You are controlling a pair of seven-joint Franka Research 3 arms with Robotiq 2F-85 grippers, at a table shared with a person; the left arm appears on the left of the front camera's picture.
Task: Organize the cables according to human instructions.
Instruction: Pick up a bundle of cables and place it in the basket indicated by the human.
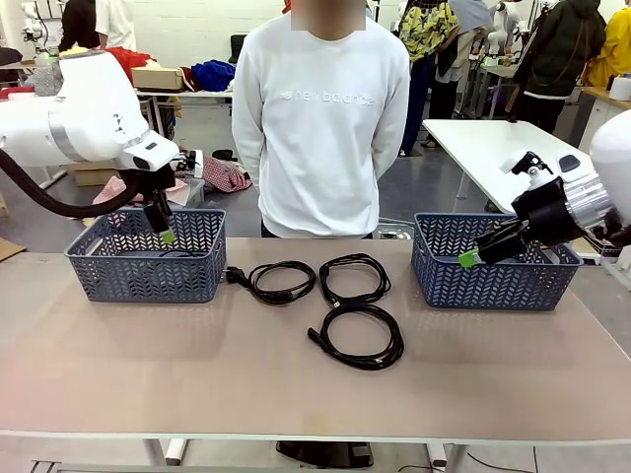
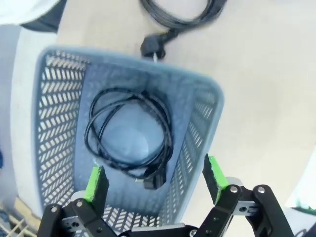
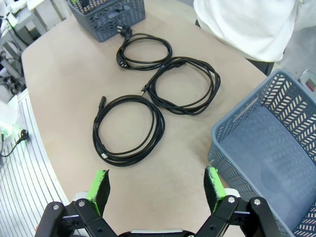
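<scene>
The left jaws stand wide apart and empty, green pads (image 2: pixel 96 182) on either side of nothing. They hang above the left basket (image 1: pixel 145 266), over its right half. In that basket one cable lies coiled on the floor: the basket cable (image 2: pixel 165 129), its end plug at the side nearest the wrist camera. The basket sits at the left end of the surface (image 1: pixel 148 365), near the far edge.

The right jaws are also spread wide and hold nothing. In the front view they hang tilted over the left part of the right basket (image 1: pixel 493 281), which sits at the right end of the surface, near the far edge.

Three more cables lie on the surface between the two baskets, each a closed loop:
- The plug cable (image 1: pixel 281 299) is closest to the left basket, and its chunky plug points at that basket's right wall.
- The middle cable (image 1: pixel 355 258) lies just right of it, toward the far edge.
- The near cable (image 1: pixel 360 363) lies closer to the near edge, just below the middle cable; whether the two touch I cannot tell.

A person in a white sweatshirt (image 1: pixel 320 118) stands at the far edge, midway between the baskets.
</scene>
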